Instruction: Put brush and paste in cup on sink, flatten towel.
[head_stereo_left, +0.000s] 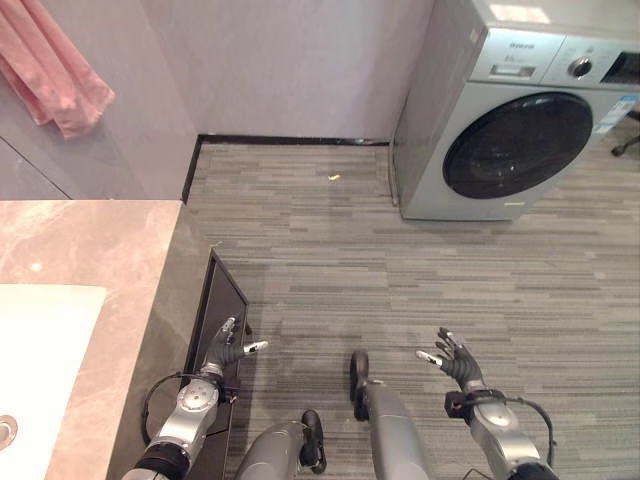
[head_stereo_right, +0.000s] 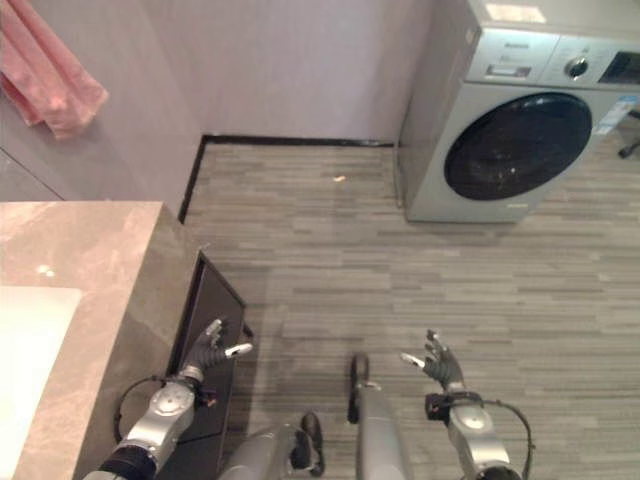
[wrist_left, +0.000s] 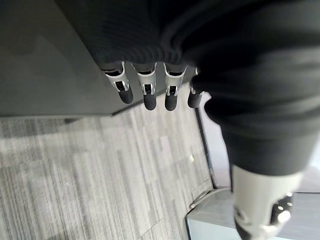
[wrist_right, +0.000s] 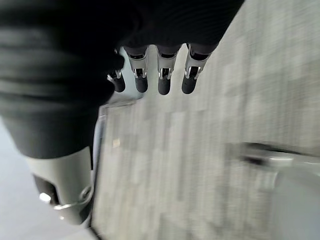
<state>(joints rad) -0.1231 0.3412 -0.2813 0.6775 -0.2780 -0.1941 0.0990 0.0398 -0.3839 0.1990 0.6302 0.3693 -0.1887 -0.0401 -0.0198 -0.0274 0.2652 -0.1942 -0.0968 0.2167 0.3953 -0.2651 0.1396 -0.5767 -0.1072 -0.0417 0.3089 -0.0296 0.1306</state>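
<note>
A pink towel (head_stereo_left: 55, 75) hangs bunched on the wall at the upper left. Below it lies the marble counter (head_stereo_left: 90, 245) with a white sink basin (head_stereo_left: 40, 360) at the left edge. My left hand (head_stereo_left: 228, 348) hangs low beside the dark cabinet side, fingers (wrist_left: 145, 92) straight and holding nothing. My right hand (head_stereo_left: 455, 358) hangs low over the floor at the lower right, its fingers (wrist_right: 162, 80) relaxed and empty.
A silver washing machine (head_stereo_left: 510, 110) with a dark round door stands at the upper right against the wall. The dark cabinet side (head_stereo_left: 215, 320) under the counter is next to my left hand. Grey striped floor (head_stereo_left: 350, 250) spreads between them, with a small scrap (head_stereo_left: 334, 178) near the wall.
</note>
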